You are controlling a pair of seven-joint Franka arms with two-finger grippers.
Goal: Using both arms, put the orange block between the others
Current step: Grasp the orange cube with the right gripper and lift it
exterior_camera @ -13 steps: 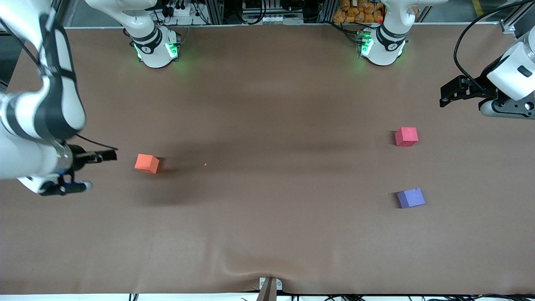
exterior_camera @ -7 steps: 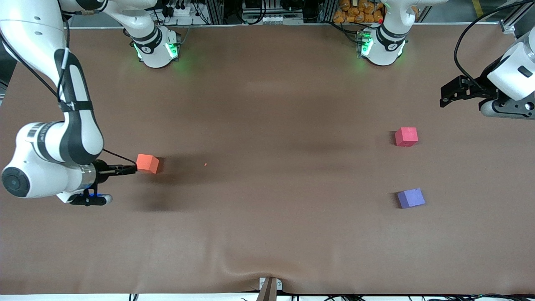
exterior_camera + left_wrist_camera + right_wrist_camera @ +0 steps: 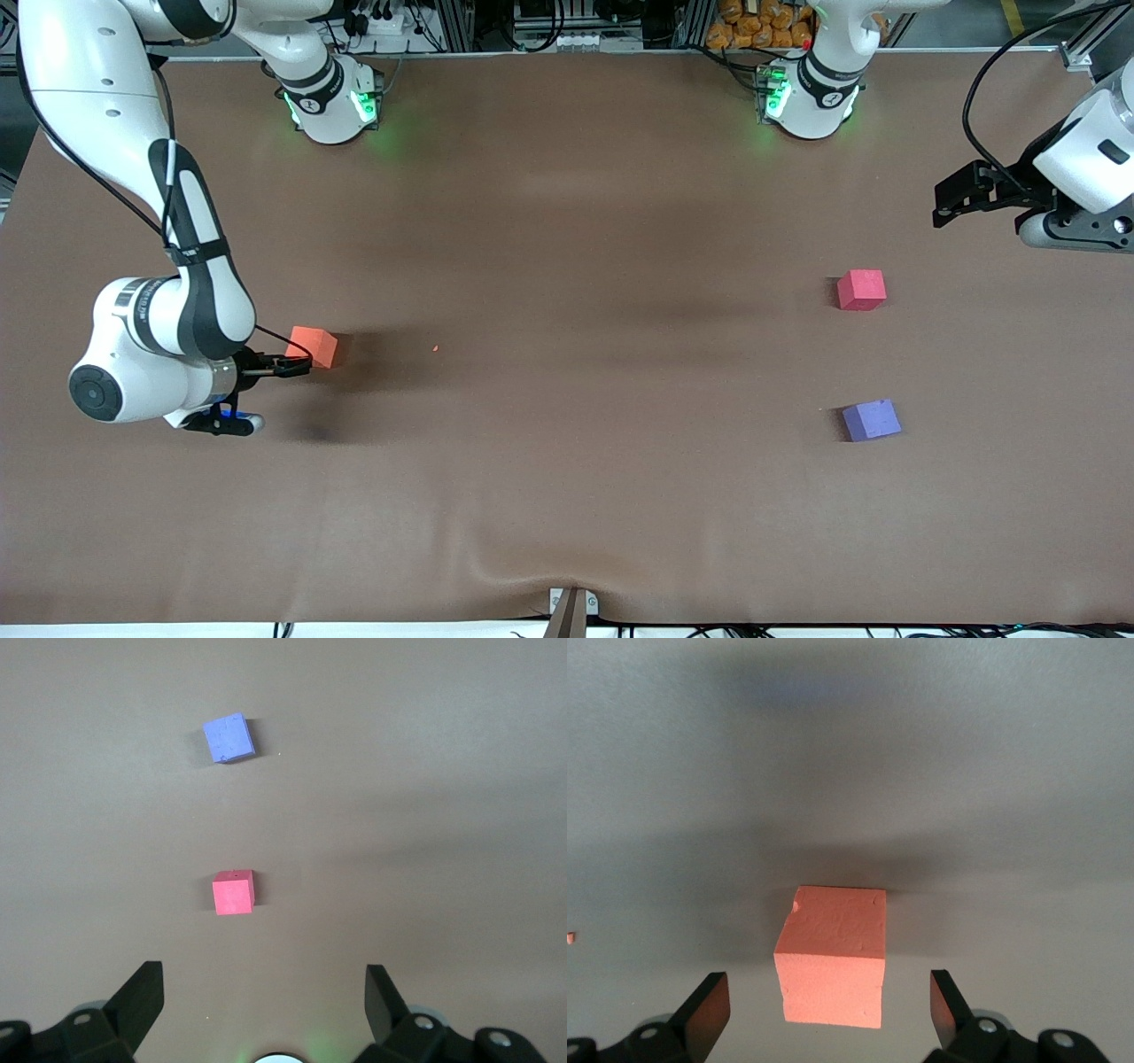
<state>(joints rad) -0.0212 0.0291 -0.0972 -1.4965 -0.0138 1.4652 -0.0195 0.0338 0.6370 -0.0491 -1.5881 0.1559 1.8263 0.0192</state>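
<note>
Front view: no brand, label or legible writing is showing on the cubes or the brown table [image 3: 567, 221]. The orange block [image 3: 313, 346] is sitting toward the right arm's end of the table, well apart from the other two cubes. The right gripper [image 3: 292, 364] is hanging low just beside the block, its fingers standing wide and holding nothing; contact with the block cannot be told. The red-pink cube [image 3: 861, 290] and purple cube [image 3: 872, 420] are lying toward the left arm's end, the purple one nearer the camera, with bare cloth lying between them. A small orange crumb [image 3: 435, 348] is lying near the block. The left gripper [image 3: 952, 202] is waiting above the table's edge at its own end, spread wide and empty. Wide bare cloth is separating the block from the pair. Left wrist view: both fingers [image 3: 142, 997] are standing far apart with the red-pink cube [image 3: 234, 893] and purple cube [image 3: 229, 737] lying apart below. Right wrist view: the block [image 3: 831, 955] is sitting between the spread fingers [image 3: 709, 1010], gaps showing on both sides, one upper corner chipped.
</note>
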